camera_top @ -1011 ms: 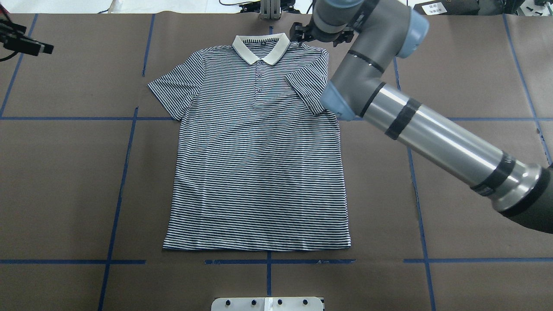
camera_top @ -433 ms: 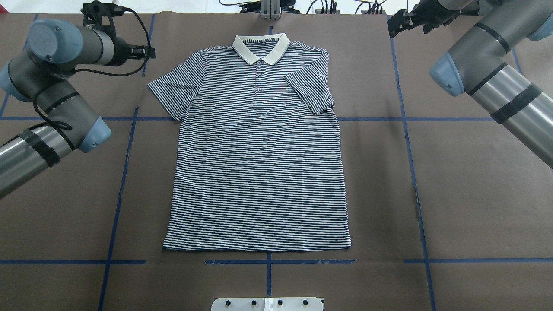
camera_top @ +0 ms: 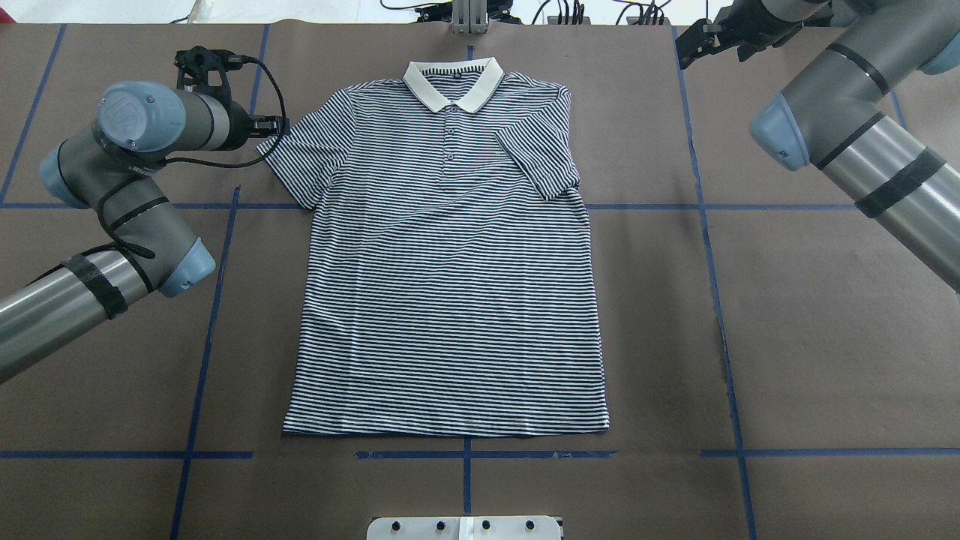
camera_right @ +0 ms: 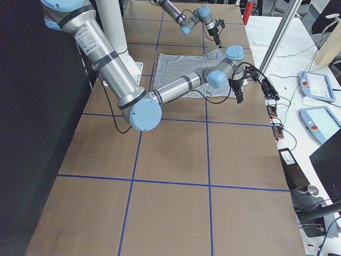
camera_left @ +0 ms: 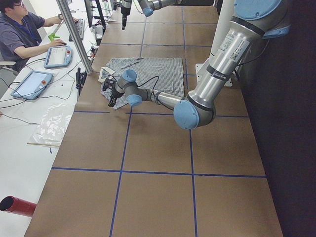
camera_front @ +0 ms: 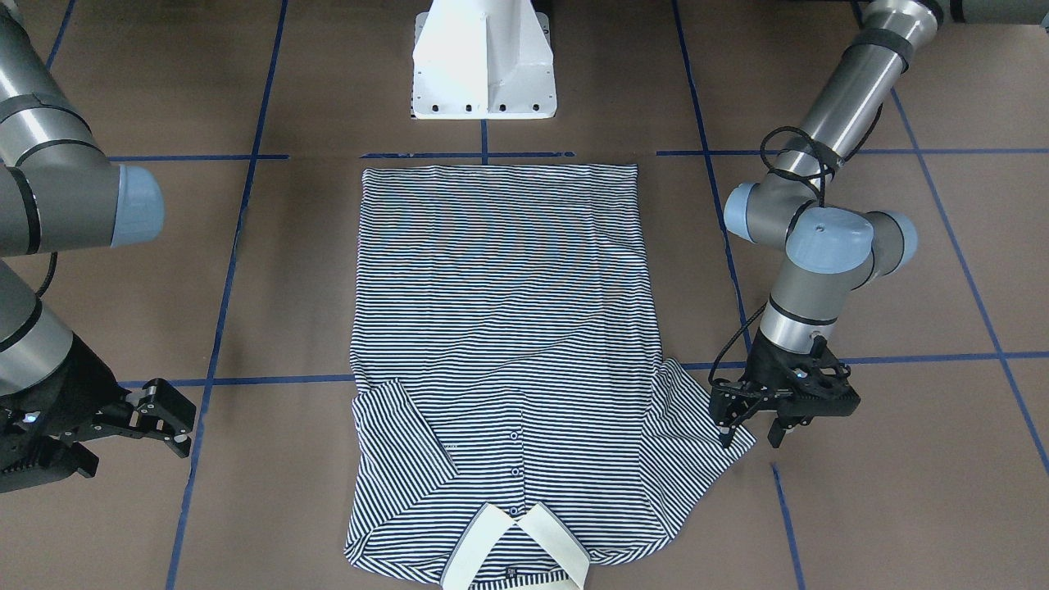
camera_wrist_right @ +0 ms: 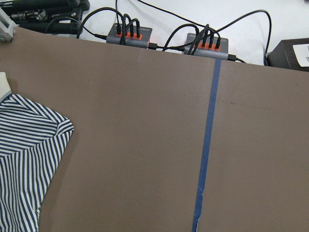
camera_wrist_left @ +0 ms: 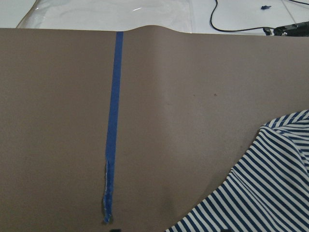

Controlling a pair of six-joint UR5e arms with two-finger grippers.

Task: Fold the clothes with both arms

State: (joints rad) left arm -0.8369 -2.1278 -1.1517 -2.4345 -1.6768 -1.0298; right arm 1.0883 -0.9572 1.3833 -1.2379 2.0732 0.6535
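Starting at the robot's edge, the white pedestal (camera_front: 483,61) was seen whole only in the front-facing shot; overhead just a sliver of its plate showed. Right past it the polo shirt (camera_top: 450,285) was laid flat, face up, hem nearest the robot and collar (camera_top: 452,82) at the far side. The sleeve (camera_top: 540,161) on the robot's right was folded in over the chest, while the other sleeve (camera_top: 300,161) was spread flat. The left gripper (camera_front: 750,441) was hung at that spread sleeve's tip, pointed down and clearly parted, nothing held. That was given away by the front-facing view, and overhead the gripper showed at the sleeve too. The right gripper (camera_front: 182,428) was seen well off the shirt by the far corner, jaws looking spread too. Neither wrist cam caught its own fingers, just a striped corner. The table (camera_top: 825,337) was covered in brown paper gridded with blue tape (camera_top: 465,454). Beyond it cable hubs (camera_wrist_right: 128,35) were seen, plus a person (camera_left: 19,34) seated at a white desk with tablets (camera_left: 29,84).
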